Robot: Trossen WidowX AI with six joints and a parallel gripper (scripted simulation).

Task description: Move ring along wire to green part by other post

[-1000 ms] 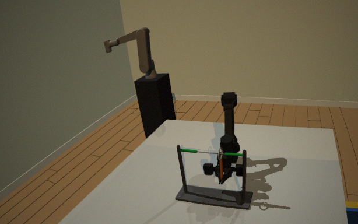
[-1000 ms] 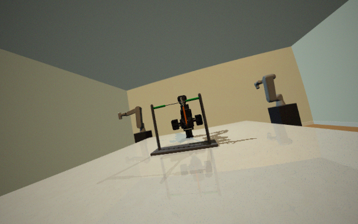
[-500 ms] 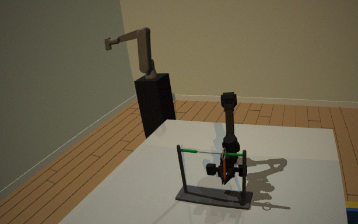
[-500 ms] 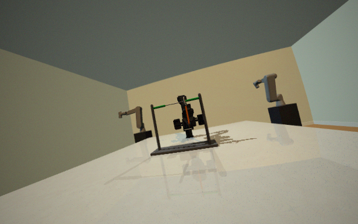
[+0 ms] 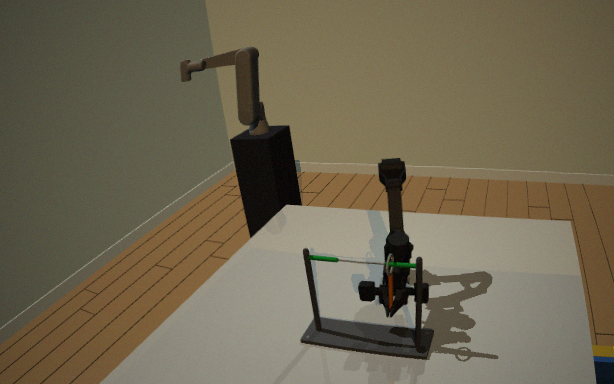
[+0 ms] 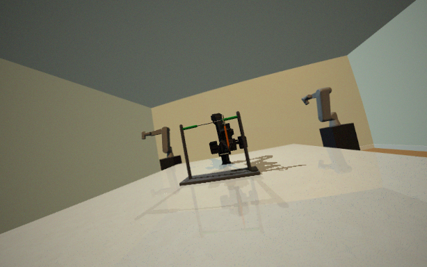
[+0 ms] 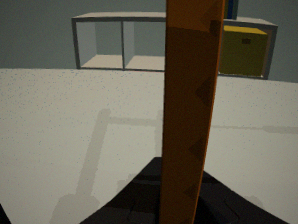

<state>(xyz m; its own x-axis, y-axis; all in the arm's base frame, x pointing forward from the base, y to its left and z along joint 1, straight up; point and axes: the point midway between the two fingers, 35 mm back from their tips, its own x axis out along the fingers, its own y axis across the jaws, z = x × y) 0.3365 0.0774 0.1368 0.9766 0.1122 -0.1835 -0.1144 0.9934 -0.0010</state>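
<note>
The ring sits around the wire at the inner end of the green section that runs to the right-hand post, close to where the thin grey wire begins; whether it touches the green cannot be made out. Its orange handle hangs straight down from it, nearly upright.

The gripper is clamped on that handle, its dark fingers pinching the lower part of the orange bar with the ring well above them. In the wrist view the handle rises as 1 broad orange strip out of the black jaws at the bottom of the picture (it leans very slightly to the right).

The black arm reaches toward the frame from the far edge of the bench, its wrist just behind the wire.

The frame has 2 dark posts on a flat dark base plate; the left-hand post carries the other green section. The whole stand lies toward the near right part of the white bench, its shadow falling toward the right edge.

Off the bench, past its far left corner, a tan arm stands on a black pedestal. In the wrist view, a grey shelf unit and a yellow box stand beyond the bench edge.
</note>
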